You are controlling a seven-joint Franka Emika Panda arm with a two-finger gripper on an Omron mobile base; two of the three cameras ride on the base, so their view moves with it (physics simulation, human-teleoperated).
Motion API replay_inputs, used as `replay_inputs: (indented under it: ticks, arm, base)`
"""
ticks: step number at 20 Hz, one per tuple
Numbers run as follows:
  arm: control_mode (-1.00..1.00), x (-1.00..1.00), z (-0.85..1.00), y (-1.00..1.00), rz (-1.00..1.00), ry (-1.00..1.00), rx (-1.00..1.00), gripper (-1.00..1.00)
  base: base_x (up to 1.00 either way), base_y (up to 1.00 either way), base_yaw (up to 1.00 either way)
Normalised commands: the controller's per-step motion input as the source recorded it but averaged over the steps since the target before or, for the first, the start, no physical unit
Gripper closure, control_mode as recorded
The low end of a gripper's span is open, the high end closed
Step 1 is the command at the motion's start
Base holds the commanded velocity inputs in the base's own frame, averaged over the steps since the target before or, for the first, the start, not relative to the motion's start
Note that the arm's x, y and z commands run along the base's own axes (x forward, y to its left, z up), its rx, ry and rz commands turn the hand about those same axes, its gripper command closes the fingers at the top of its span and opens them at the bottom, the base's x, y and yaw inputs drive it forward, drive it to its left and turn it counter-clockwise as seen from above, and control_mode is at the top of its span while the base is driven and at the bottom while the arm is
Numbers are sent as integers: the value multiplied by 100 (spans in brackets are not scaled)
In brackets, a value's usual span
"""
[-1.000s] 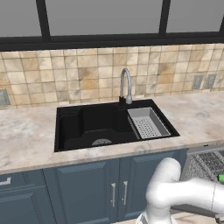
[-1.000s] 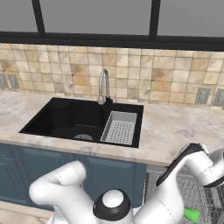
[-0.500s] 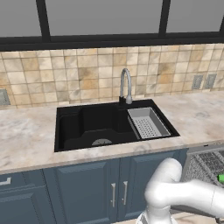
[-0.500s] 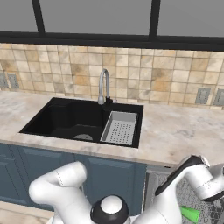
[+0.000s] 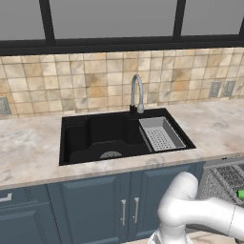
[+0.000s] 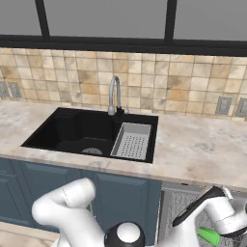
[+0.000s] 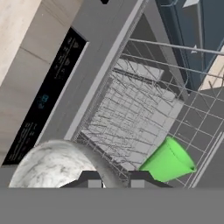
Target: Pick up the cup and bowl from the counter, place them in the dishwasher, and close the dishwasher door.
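Note:
In the hand view my gripper (image 7: 116, 181) is shut on the rim of the pale grey-white bowl (image 7: 52, 168), which fills the lower left. Below the bowl is the grey wire rack (image 7: 131, 109) of the open dishwasher (image 5: 224, 178). The bright green cup (image 7: 168, 161) lies on its side in that rack, just right of my fingers. The cup (image 5: 240, 194) shows as a small green spot in the rack in the left base view, and the cup (image 6: 210, 235) sits under my wrist in the right base view. The dishwasher door (image 7: 87, 57) is folded open, a dark control strip along its edge.
The beige-pink marbled counter (image 5: 28, 147) holds the black sink (image 5: 102, 136) with a grey strainer tray (image 5: 161, 133) and a curved faucet (image 5: 137, 97). Dark blue cabinet doors (image 5: 95, 207) stand left of the dishwasher. The rack's wire tines are close under the bowl.
My forearm and hand have sunk lower and to the right, down over the dishwasher rack, with the bowl in the gripper. The cup stays in the rack.

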Motion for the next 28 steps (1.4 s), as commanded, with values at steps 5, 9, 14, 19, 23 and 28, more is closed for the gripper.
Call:
replay_inputs:
  ticks: [5, 9, 14, 19, 23, 28]
  arm:
    - [-100, 0, -65, -22, 0, 0, 0, 100]
    - [-100, 0, -57, -34, 0, 0, 0, 100]
    - [-100, 0, -57, -44, 0, 0, 0, 100]
    - [-100, 2, -62, -52, 0, 0, 0, 100]
    - [-100, 12, -61, -57, 0, 0, 0, 100]
    - [-100, 5, -73, -43, 0, 0, 0, 100]
  base:
    - [0, 0, 0]
    - [0, 0, 0]
    - [0, 0, 0]
    - [0, 0, 0]
    - [0, 0, 0]
    - [0, 0, 0]
